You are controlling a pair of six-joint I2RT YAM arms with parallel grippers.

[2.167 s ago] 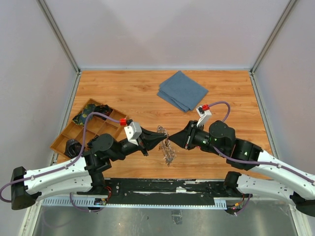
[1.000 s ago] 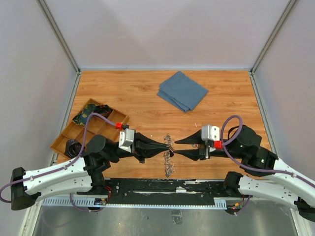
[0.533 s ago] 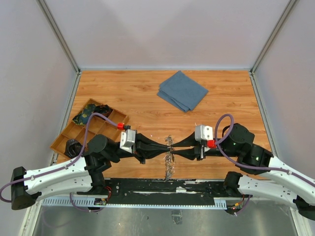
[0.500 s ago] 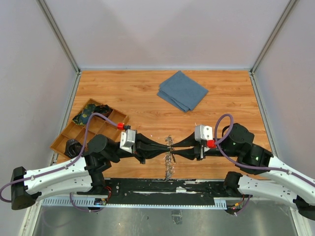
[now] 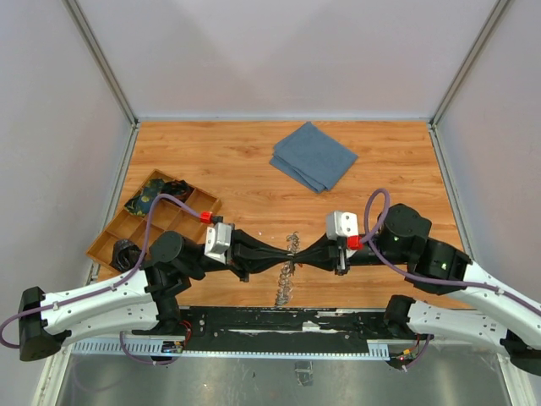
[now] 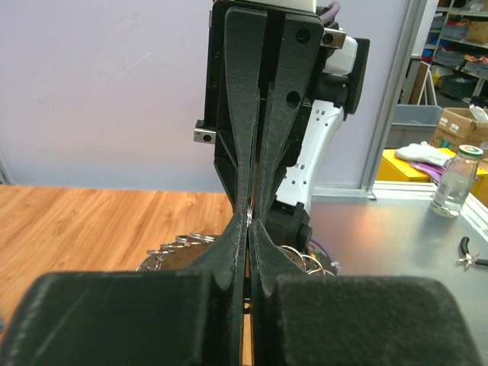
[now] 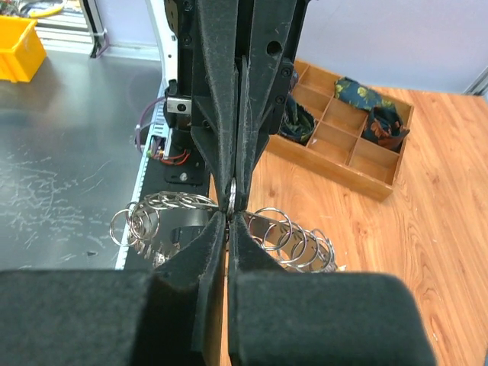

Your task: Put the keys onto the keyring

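i am pinching the keyring [image 5: 285,286] from both sides at once. my left gripper [image 5: 286,253] is pointing in from the left and my right gripper [image 5: 302,253] from the right, so the two are meeting tip to tip above the near middle of the table [image 5: 237,161]. both pairs of fingers are pressed narrow, with no gap showing, and a sliver of silvery ring is sitting right where the tips are touching. in the right wrist view the small linked loops [image 7: 293,240] are spilling out on either side of my fingers and sagging below them.

the relation i am weighing is this: the two grippers are lining up left to right, while the keyring's long axis is running crosswise to them. it is hanging from the pinch point and trailing toward the near edge of the table. so the ring is lying straight ahead of each fingertip, and its loose length is lying below and nearer my bases.

i am not finding any key in these views. the wooden compartment tray [image 5: 110,241] is sitting well off to my left, beside the left arm, holding dark bundles; whether keys are among them i cannot tell. judging by that, the left arm is the nearer one to go there, which would leave the right holding the ring alone.
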